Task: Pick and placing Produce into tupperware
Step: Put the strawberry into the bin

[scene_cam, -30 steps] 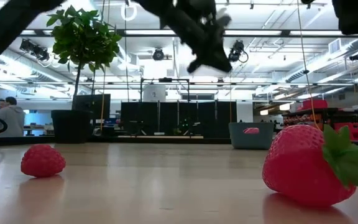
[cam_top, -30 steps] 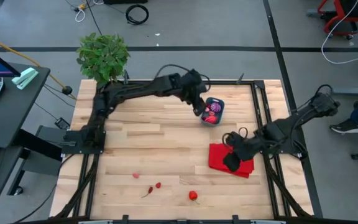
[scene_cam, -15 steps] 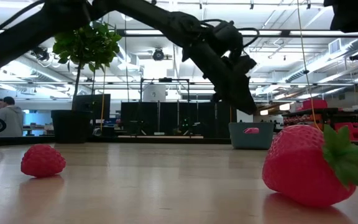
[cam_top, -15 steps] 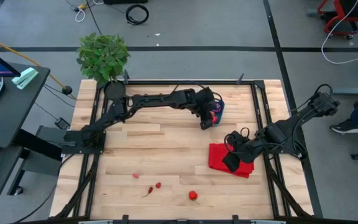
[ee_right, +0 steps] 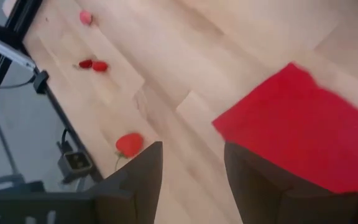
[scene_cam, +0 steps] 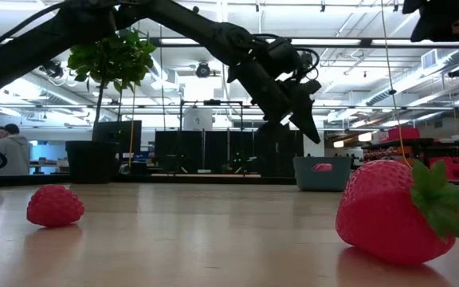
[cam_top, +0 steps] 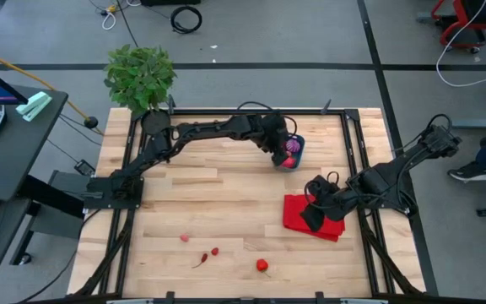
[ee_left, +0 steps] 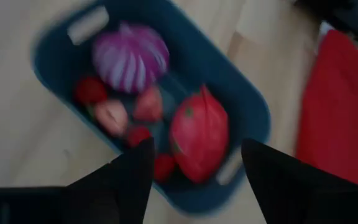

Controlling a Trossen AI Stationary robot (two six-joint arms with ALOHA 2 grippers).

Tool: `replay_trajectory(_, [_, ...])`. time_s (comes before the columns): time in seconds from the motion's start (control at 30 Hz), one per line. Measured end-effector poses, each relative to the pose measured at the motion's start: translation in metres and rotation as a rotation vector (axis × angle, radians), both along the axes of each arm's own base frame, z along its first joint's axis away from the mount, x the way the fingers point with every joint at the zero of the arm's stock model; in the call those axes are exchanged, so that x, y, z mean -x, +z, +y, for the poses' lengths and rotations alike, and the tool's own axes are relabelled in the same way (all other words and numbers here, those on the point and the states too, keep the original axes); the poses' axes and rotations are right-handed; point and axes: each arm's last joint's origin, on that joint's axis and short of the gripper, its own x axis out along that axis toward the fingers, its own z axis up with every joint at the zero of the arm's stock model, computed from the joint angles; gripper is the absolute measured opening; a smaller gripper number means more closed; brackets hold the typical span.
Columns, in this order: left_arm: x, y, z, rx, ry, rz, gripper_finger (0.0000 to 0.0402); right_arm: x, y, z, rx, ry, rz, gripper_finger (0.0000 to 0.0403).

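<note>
The blue tupperware (cam_top: 294, 153) stands at the far middle of the table and holds a spiky purple piece (ee_left: 131, 57), a large red piece (ee_left: 199, 134) and several small red ones. My left gripper (ee_left: 191, 171) hangs open just above the tub's left part (cam_top: 278, 145), with nothing between its fingers. More produce lies near the front edge: a strawberry (cam_top: 262, 265), two small red pieces (cam_top: 209, 254) and a pink one (cam_top: 184, 238). My right gripper (ee_right: 194, 174) stands open above the red cloth (cam_top: 314, 219) with nothing in it.
A potted plant (cam_top: 140, 78) stands at the table's far left corner. The metal frame (cam_top: 354, 160) runs along the table's sides. Bare wood lies between the tub and the loose produce. The low view shows a big strawberry (scene_cam: 393, 211) and a raspberry (scene_cam: 54, 206) close by.
My left gripper has come down from high above the table toward the tupperware, its fingers tipped downward, and now hangs over the tub's contents. My right arm has shifted and turned slightly.
</note>
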Motion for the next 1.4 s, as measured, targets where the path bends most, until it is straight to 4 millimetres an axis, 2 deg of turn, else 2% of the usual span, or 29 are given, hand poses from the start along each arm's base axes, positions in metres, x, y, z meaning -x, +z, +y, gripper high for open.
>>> replay_trajectory(0.17, [0.012, 0.006, -0.005, 0.073, 0.018, 0.097, 0.0201, -0.001, 0.0, -0.002, 0.058, -0.031, -0.028, 0.018])
replay_trajectory(0.3, [0.032, 0.029, -0.01, 0.14, -0.057, 0.172, 0.0153, 0.0, 0.0, -0.003, 0.087, -0.049, -0.036, 0.018])
replay_trajectory(0.4, [0.054, 0.043, -0.024, 0.202, -0.156, 0.301, 0.0123, 0.0, 0.0, -0.003, 0.093, -0.052, -0.033, 0.018])
replay_trajectory(0.6, [0.095, 0.061, -0.082, 0.246, -0.431, 0.665, 0.0112, 0.0, 0.0, -0.004, 0.106, -0.039, -0.028, 0.018])
replay_trajectory(0.83, [0.116, 0.073, -0.157, 0.204, -0.503, 0.733, 0.0142, 0.001, -0.001, -0.005, 0.134, -0.066, -0.03, 0.018])
replay_trajectory(0.97, [0.133, 0.072, -0.189, 0.198, -0.518, 0.789, 0.0147, 0.002, -0.001, -0.006, 0.14, -0.066, -0.021, 0.018])
replay_trajectory(1.1, [0.165, 0.079, -0.21, 0.168, -0.463, 0.852, 0.0135, 0.001, -0.001, -0.006, 0.136, -0.067, -0.025, 0.018])
replay_trajectory(1.23, [0.208, 0.083, -0.214, 0.149, -0.226, 0.935, 0.0121, -0.004, 0.001, -0.002, 0.113, -0.049, -0.07, 0.018])
replay_trajectory(1.4, [0.25, 0.078, -0.213, 0.23, 0.112, 0.866, 0.0113, -0.03, -0.003, 0.018, 0.064, 0.225, -0.165, 0.0193])
